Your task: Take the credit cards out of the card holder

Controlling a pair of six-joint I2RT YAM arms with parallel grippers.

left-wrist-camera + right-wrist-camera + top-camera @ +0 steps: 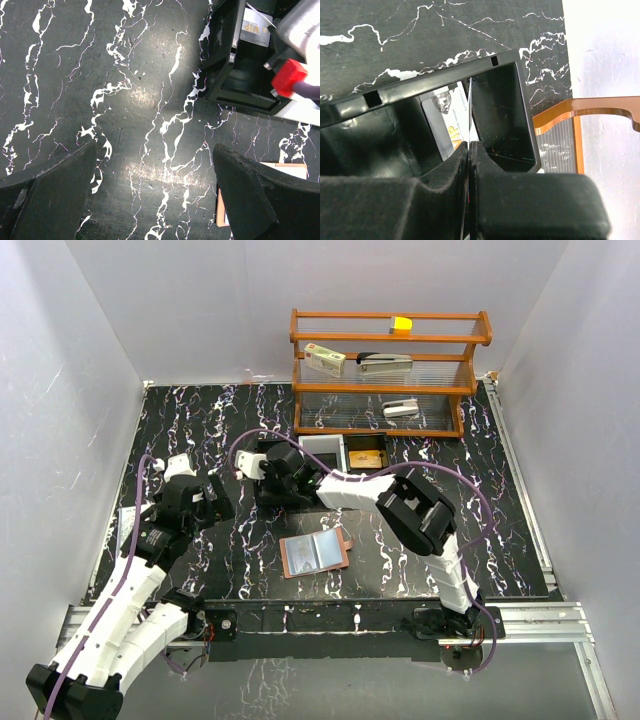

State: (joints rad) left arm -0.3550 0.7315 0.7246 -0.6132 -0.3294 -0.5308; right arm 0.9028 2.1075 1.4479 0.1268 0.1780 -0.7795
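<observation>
Near the front middle of the black marbled table, between the two arms: the card holder, lying open and flat, pale blue-grey inside with pockets, salmon-brown along the edges. Well to its left, left gripper over bare tabletop, jaws spread wide, holding nothing. Farther back, right gripper inside a black tray, jaws pressed together on a thin white card seen edge-on. Beside it in the tray, a card marked VIP.
</observation>
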